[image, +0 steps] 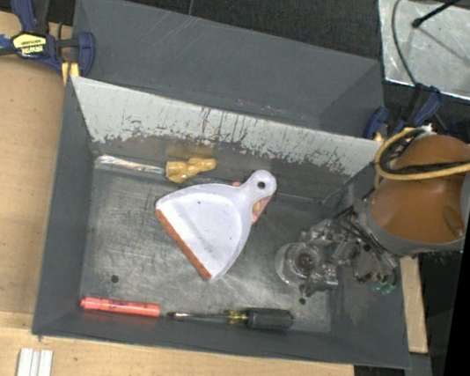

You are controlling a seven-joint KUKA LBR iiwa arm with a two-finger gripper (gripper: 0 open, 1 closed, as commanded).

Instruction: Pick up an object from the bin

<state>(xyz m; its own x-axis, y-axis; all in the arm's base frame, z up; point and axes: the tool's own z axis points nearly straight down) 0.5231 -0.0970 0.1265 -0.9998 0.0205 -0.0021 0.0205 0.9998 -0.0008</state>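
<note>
Grey bin [68, 199]: your claw [316, 263] sits low at the right, grip state unreadable. Likely the grasp step; confirm a catch before lifting.

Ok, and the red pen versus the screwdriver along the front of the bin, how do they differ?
The red pen is one colour and even in thickness; the screwdriver has a thick black handle, a yellow band and a thin metal shaft. The red pen lies to the left, the screwdriver to the right, nearer the gripper. Both are long and lie flat along the front wall, almost end to end.
</note>
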